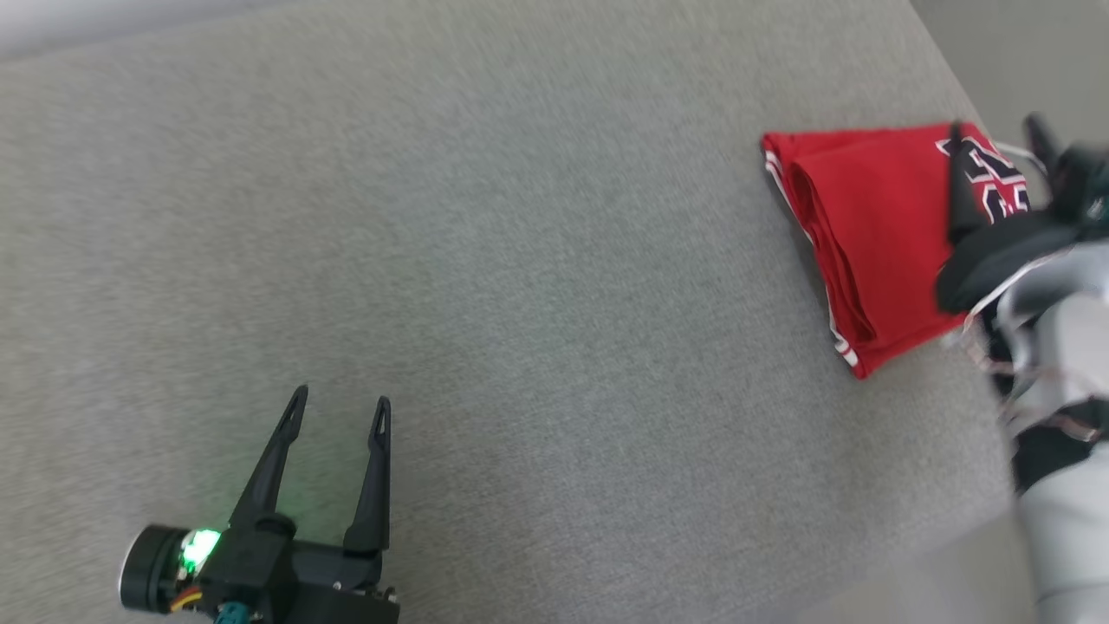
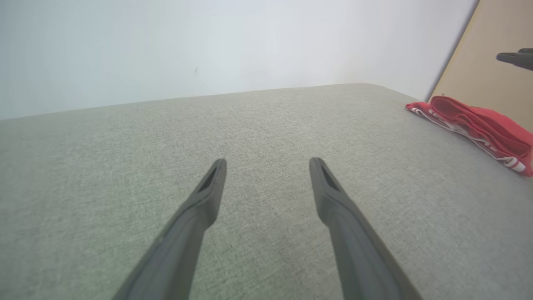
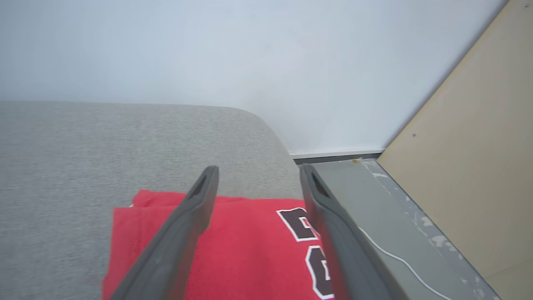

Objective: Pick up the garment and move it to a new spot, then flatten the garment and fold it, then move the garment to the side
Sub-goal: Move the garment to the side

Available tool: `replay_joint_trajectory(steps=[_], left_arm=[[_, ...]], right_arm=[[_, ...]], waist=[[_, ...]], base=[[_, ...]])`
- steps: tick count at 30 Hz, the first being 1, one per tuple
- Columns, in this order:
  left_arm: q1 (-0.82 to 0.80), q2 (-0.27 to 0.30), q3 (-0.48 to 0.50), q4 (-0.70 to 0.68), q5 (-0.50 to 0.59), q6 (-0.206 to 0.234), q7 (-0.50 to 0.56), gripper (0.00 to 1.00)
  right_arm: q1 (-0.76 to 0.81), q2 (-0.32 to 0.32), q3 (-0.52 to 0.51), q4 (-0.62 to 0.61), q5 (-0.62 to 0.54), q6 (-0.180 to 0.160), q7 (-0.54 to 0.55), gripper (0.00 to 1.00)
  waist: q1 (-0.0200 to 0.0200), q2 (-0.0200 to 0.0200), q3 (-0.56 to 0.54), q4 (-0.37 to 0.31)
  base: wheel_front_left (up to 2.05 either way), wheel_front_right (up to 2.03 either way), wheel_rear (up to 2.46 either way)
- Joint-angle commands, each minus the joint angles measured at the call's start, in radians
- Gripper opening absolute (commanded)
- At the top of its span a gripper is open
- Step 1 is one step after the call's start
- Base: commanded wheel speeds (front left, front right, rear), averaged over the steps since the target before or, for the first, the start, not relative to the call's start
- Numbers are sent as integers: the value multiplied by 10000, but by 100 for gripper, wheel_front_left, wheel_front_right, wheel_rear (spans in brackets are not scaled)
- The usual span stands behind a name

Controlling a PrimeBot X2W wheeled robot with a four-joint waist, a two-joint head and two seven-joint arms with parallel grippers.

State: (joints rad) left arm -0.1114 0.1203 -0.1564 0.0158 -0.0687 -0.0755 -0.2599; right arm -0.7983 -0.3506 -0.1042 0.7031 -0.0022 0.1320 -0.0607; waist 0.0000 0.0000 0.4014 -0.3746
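1. Head view: red garment lies folded up on the grey cushion, way over at its right edge, well apart from the left gripper.
2. Writing: there's chunky dark lettering with a white outline on the top layer. The right wrist view shows just parts of two characters, the rest is hidden behind a finger, so I can't read it. White and dark striped trim runs along the folded edge.
3. Left gripper: fingers spread wide, nothing between them, hovering over bare cushion at the near left.
4. Right gripper: fingers apart too, not gripping anything. It hangs over the lettered end of the garment, and the left wrist view shows one of its fingers up in the air above the cloth.
5. Past the cushion's edge there's grey floor, a white wall and a tan board.
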Motion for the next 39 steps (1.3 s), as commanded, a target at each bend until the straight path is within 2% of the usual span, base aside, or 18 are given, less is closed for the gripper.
replay_joint_trajectory(steps=[1,4,5,9,13,25,30,39], left_arm=[[180,-67,34,28,-101,49,-60,100],[469,-212,226,7,-214,219,-50,100],[671,-314,365,34,-278,324,-49,100],[1071,-474,647,160,-393,593,-53,100],[1505,-596,986,318,-548,818,-52,100],[2422,-702,1598,952,-843,1069,-54,100],[2640,-703,1749,1182,-1014,1070,-54,100],[2717,-705,1633,1427,-1162,962,-54,100]], right_arm=[[378,194,28,-139,258,-19,-137,100],[1405,649,128,-1029,1404,-19,-667,100],[2325,784,390,-1697,1951,-19,-866,100],[4014,675,936,-2929,2409,-19,-1179,100],[5605,948,1109,-3872,2746,-19,-1423,100],[8517,2263,382,-5302,1820,-19,-1743,100],[8939,2676,439,-5451,1559,-19,-1755,100],[9246,2943,490,-5534,1278,-19,-1637,100]], waist=[[0,0,-973,767],[0,0,-1551,1136],[0,0,-1978,1417],[0,0,-2763,1952],[0,0,-3399,2403],[0,0,-4345,3434],[0,0,-4506,3557],[0,0,-4596,3600]], base=[[0,0,0],[0,0,0],[0,0,0],[0,0,0],[0,0,0],[0,0,0],[0,0,0],[0,0,0]])
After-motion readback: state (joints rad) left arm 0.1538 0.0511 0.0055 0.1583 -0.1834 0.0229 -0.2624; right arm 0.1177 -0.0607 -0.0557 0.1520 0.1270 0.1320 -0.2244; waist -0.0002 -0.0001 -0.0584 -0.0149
